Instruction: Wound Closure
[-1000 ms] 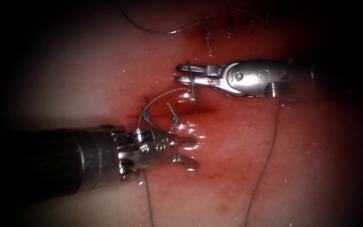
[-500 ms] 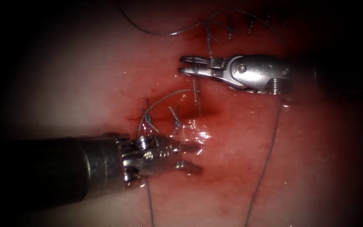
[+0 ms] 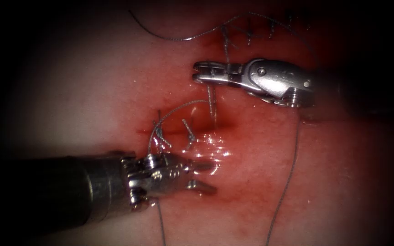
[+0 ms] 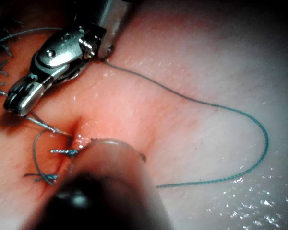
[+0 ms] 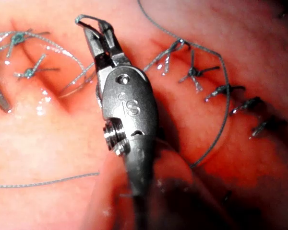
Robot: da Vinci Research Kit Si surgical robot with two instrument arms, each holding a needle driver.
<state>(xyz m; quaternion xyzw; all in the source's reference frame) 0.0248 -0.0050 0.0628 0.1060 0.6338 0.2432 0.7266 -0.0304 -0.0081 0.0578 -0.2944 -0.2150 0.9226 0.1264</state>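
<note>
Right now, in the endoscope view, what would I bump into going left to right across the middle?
Left tool, open and holding nothing → knots on the cut → right tool, slightly open, at the thread.

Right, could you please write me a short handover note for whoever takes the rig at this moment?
Left pincer: open, holds nothing, low over the tissue just below the cut.
Right pincer: slightly open, at the thread, which runs taut from it down into the tissue at the cut.
Needle: I cannot place it.
Done: a row of tied stitches at the far end, and two knots near the left pincer.
Left: the taut strand looks not yet tied; loose thread lies to the right.
</note>
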